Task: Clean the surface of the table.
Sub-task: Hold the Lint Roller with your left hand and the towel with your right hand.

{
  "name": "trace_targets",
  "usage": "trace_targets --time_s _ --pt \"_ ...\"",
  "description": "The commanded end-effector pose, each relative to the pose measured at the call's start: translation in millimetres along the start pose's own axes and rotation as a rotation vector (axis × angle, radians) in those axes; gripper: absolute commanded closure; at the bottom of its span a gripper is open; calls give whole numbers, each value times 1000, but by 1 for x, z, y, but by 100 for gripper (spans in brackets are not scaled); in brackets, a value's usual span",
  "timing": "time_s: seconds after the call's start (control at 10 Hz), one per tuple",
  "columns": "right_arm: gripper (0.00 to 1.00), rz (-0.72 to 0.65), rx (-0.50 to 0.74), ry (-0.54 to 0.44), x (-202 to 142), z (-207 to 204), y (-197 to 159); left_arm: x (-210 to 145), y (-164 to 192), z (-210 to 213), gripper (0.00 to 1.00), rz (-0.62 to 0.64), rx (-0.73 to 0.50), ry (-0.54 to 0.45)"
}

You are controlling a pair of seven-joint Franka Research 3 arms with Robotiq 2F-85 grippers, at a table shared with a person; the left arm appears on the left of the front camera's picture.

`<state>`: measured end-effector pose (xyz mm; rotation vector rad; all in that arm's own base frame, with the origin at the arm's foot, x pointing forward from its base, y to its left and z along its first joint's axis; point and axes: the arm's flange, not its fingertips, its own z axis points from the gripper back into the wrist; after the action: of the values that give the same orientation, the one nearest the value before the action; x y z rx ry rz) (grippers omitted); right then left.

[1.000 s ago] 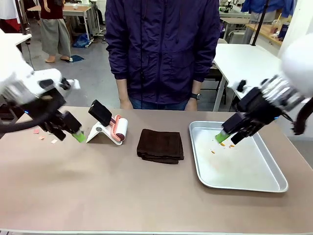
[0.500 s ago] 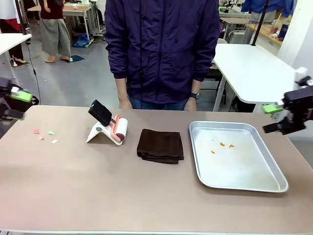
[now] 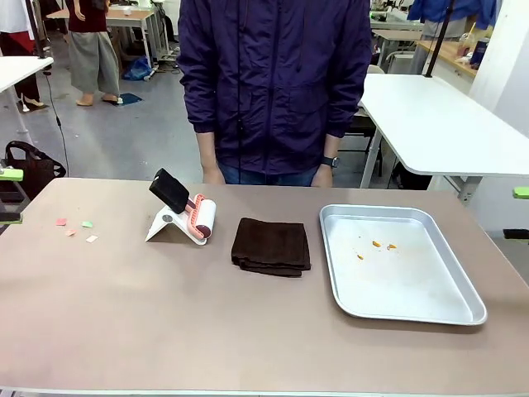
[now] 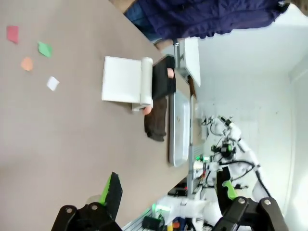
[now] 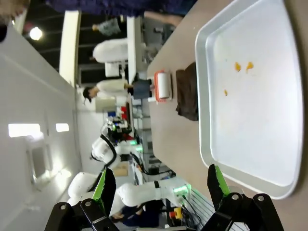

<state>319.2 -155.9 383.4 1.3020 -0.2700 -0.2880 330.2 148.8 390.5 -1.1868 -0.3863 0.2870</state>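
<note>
Desk: beige-brown top with a thin pale edge, spanning the whole front view. It carries everything listed below except the person and the pincers.
Person: stands at the far edge, about the middle, in a dark purple jacket. A watch shows at one wrist, and the hands are hidden below the desk edge.
White desk: behind and to the right, apart from the brown one.
Tray: shallow silver metal with rounded corners, lying flat on the right part of the desk.
Cloth: dark brown, folded into a rough square. It lies flat between the tray and the roller, touching neither.
Roller: white roll in a salmon-pink frame with a black handle tilted up and to the left. It rests on a white wedge stand just left of the cloth.
Left pincer: at the left border of the front view, off the desk's left end. Its wrist view shows the green-padded fingers spread wide with nothing between them.
Right pincer: at the right border, beyond the desk's right end. Its fingers are likewise spread apart and hold nothing.
Paper scraps: four small bits (red, green, orange, white), loosely grouped near the far left corner, well left of the roller.
Crumbs: three orange specks on the tray floor, in its far left part.
</note>
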Motion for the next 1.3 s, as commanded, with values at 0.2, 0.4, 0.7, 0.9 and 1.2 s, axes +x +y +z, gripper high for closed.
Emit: trace_targets --time_s 0.2,0.4,0.7,0.9,1.2 --pt "0 -3 16 -77 -23 -8 -24 -68 -16 -37 0 103 57 -134" --pt "0 -42 30 -57 2 12 -25 6 7 3 0 57 -19 -74" --pt "0 -42 30 -57 2 12 -25 6 7 3 0 57 -19 -74" --pt "0 10 -43 -49 2 -6 -8 11 -18 -8 0 13 69 -76" --pt "0 164 -231 -85 6 -73 69 22 -98 -46 0 -184 143 -19"
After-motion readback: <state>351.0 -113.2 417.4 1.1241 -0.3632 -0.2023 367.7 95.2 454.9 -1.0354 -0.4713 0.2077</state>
